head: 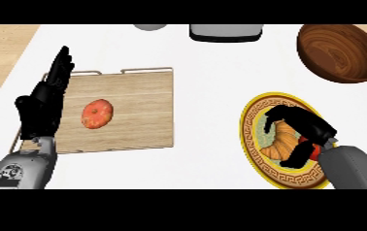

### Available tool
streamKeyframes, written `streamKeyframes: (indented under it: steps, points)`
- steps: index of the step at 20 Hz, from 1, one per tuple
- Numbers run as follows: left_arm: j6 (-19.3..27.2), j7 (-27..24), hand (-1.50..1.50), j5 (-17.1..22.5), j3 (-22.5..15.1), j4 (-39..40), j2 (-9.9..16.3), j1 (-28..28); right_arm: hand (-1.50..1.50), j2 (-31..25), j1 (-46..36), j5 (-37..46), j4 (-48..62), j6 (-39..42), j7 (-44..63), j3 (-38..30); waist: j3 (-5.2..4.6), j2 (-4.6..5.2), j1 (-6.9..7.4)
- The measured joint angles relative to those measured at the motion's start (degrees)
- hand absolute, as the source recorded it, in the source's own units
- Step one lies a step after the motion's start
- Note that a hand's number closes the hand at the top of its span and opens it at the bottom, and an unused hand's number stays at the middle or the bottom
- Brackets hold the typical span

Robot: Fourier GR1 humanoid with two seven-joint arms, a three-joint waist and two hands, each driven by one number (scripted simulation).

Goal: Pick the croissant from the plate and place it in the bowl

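The white counter is carrying the whole set of items listed here. A round plate with a yellow rim and a dark patterned band is lying at the right of the head view, and the golden-brown croissant is sitting on it, toward the plate's middle and lower part. The right hand is coming in from the lower right on its grey forearm and is lying over the croissant, its black fingers curling down across the upper end of the pastry while the thumb is closing against its lower side, so the hand is wrapping the croissant where it is lying on the plate. A brown wooden bowl is standing at the upper right, well apart from the plate and partly cut by the view's edge. A light wooden cutting board with thin metal handles along its far edge is occupying the left-centre of the counter, and a red-orange tomato is resting on its left half. The left hand is showing at the left edge beside the board, open and still, its fingers straight, held close together and pointing up the view. A dark-rimmed grey object and a smaller grey object are sitting at the far edge of the counter, both cut off by the view's top, and what they are cannot be told.
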Motion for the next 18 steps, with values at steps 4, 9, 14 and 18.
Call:
streamKeyframes:
  steps: [4, 9, 14, 18]
  points:
    - [-1.2, -0.3, 0.0, -0.5, 0.9, 0.3, -0.6, -0.1, 1.5, 1.1, -0.7, 1.5, 1.5, -0.9, -1.8, -1.1, -0.12, -0.05, -0.04]
    - [-2.1, -1.4, 0.0, -0.8, 2.1, 1.4, -1.3, -0.3, 1.5, 1.1, 1.4, 1.7, -1.0, -1.0, -4.6, -2.7, 0.03, 0.04, -0.17]
    - [-2.2, -0.7, 0.0, -1.6, 2.4, 0.9, -1.9, -0.5, 1.5, 6.2, 0.9, 2.7, -6.5, -1.6, 3.8, -2.7, 0.21, 0.18, -0.09]
    - [-2.3, -0.4, 0.0, -2.2, 1.0, 0.8, -2.7, -1.3, 1.5, 17.0, -6.6, 6.3, -5.1, -5.2, 22.1, -1.6, 0.21, 0.37, 1.46]
